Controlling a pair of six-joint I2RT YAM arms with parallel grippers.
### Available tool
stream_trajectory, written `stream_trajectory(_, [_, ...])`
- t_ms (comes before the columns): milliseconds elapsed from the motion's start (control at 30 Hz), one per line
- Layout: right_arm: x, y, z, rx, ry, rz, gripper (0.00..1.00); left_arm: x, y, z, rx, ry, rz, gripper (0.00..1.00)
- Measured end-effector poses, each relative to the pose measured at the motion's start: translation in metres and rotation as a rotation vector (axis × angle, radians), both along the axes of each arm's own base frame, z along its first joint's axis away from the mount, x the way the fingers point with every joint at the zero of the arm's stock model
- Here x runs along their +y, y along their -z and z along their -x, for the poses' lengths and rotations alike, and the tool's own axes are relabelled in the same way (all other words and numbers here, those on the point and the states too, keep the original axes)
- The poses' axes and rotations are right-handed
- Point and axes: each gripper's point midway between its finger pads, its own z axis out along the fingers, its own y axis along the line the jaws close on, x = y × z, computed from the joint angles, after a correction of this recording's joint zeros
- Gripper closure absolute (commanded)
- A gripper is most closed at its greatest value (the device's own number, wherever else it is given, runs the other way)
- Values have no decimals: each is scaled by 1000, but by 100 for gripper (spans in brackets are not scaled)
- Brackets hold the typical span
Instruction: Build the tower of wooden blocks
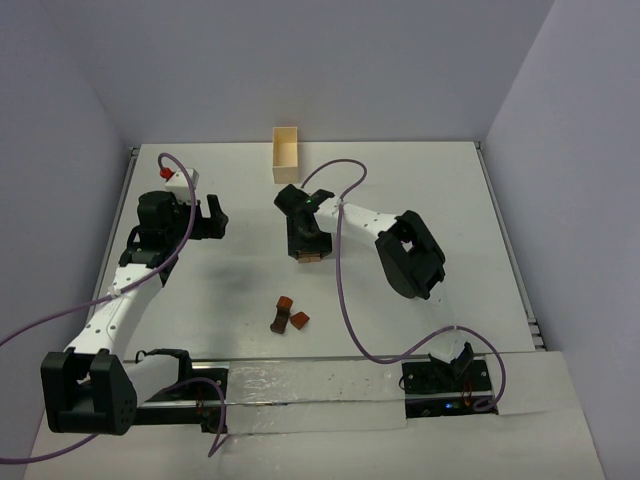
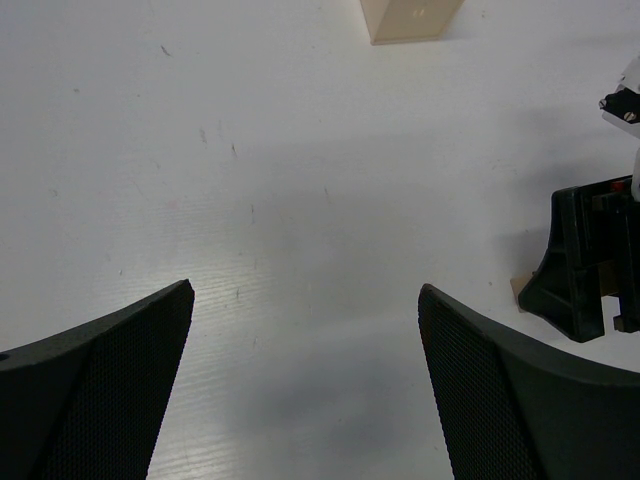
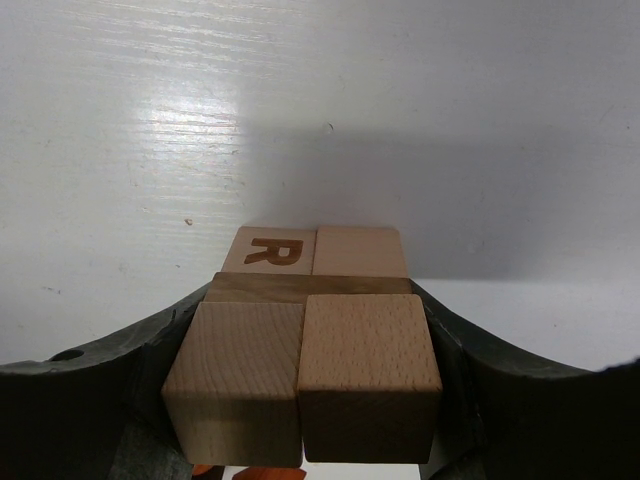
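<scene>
Right gripper [image 1: 307, 252] is clamped on a little cluster of tan blocks [image 3: 300, 370] mid-table [image 1: 440, 200]. Two cubes sit side by side, squeezed between its fingers [image 3: 90, 400], with a darker slab [image 3: 310, 287] behind them, then two more, one stamped R. Left gripper [image 2: 305, 290] is spread wide, off to the cluster's left. Three reddish-brown pieces [image 1: 287, 315] lie loose nearer the bases, apart from both grippers.

white table [image 1: 420, 190], pale lavender walls [image 1: 300, 60], soft glare
</scene>
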Motion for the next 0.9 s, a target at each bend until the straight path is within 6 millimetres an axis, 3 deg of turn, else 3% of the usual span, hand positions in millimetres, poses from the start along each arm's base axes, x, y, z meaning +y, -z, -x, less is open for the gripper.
stream_trajectory(367, [-2, 0, -2, -1, -8, 4, 37, 0, 0, 0, 0, 0, 0, 1])
stream_trajectory(667, [-16, 0, -15, -3, 25, 8, 39, 0, 1, 0, 3, 0, 0, 1])
stream_trajectory(900, [-20, 0, -18, -2, 27, 8, 28, 0, 1, 0, 4, -1, 0, 1])
